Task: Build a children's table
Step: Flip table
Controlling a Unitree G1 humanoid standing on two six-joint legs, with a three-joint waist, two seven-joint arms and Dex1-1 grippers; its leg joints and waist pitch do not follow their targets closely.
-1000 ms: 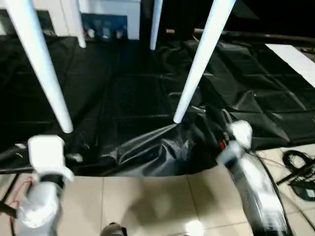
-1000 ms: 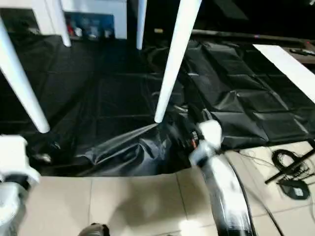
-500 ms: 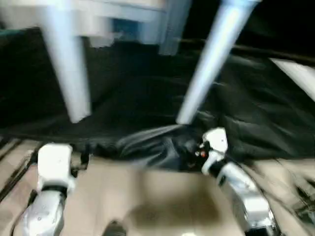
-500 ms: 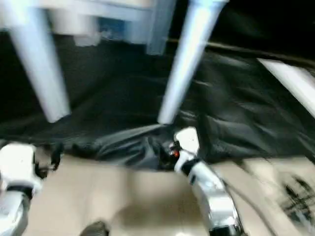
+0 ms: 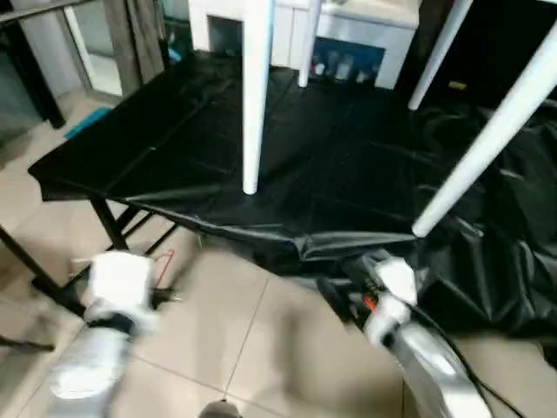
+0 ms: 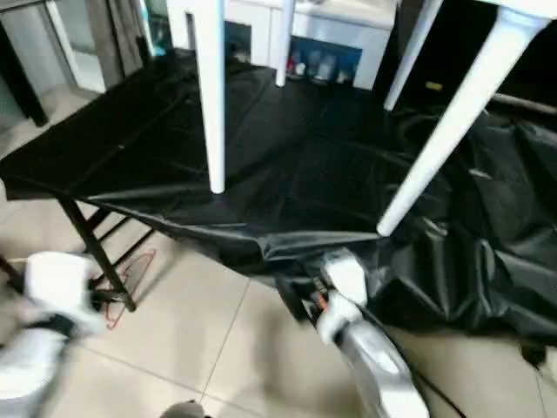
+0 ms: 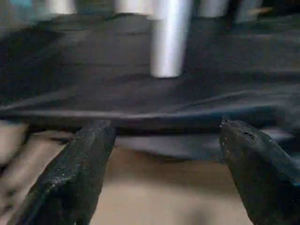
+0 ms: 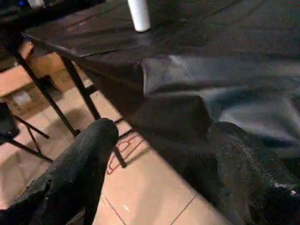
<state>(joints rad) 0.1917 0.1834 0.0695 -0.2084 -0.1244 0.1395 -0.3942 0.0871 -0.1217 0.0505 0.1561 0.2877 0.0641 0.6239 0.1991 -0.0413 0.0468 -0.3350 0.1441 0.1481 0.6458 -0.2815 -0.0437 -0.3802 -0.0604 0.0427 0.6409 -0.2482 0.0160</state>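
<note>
The children's table stands upright on a black-draped platform (image 5: 174, 165). Its white tube legs rise out of the picture: a near left leg (image 5: 253, 96), a near right leg (image 5: 483, 144), and two further back (image 5: 438, 52). A rounded corner socket (image 6: 522, 13) of the top shows above the near right leg. My left gripper (image 7: 164, 129) is open and holds nothing, low in front of the platform's edge and facing the near left leg (image 7: 168, 42). My right gripper (image 8: 159, 126) is open too and holds nothing, close to the hanging sheet below the near right leg.
The platform rests on thin black metal legs (image 5: 106, 228) over a beige tiled floor (image 5: 261, 348). The black sheet bunches in folds at the right (image 5: 505, 261). A white cabinet (image 5: 365, 30) stands behind the platform. A red cord (image 6: 130, 279) lies on the floor.
The whole picture has swung, so the camera has moved and the platform's left corner and frame legs have come into view. Both grippers stay open below the platform's front edge.
</note>
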